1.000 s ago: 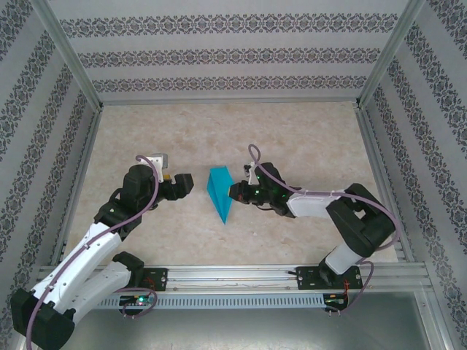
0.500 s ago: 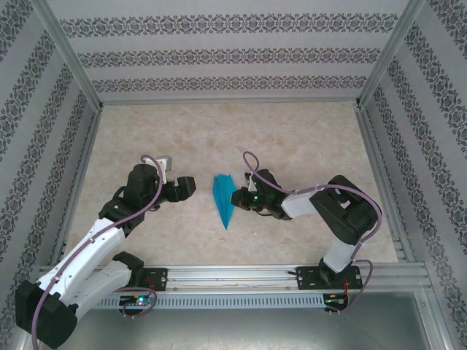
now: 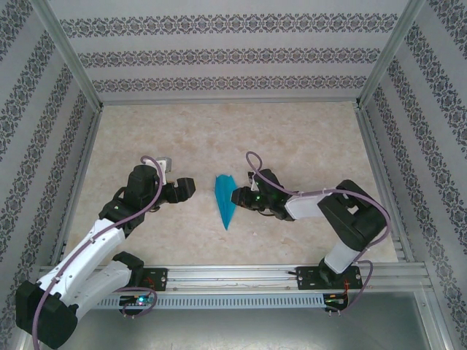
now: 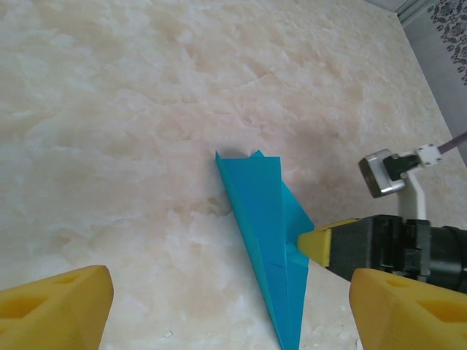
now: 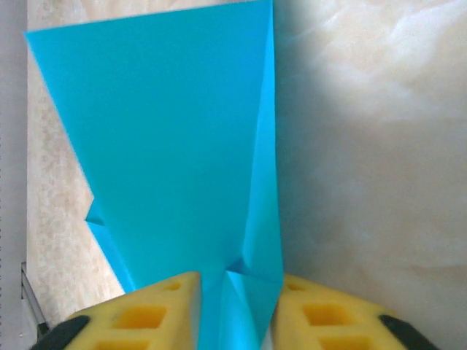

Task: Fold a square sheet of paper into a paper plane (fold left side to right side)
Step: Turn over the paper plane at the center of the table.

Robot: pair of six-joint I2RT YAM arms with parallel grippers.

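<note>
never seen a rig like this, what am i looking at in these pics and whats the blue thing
Two robot arms are bolted to the near edge of a marble-look table. The wide picture looks down from above and behind them; the other two come from a camera on each wrist, so the yellow blocks there are finger pads. The blue thing is a folded paper plane between the arms. The left gripper is open beside it, touching nothing. The right gripper has the plane's edge between its pads, slightly apart; whether they pinch it I cannot tell.
</note>
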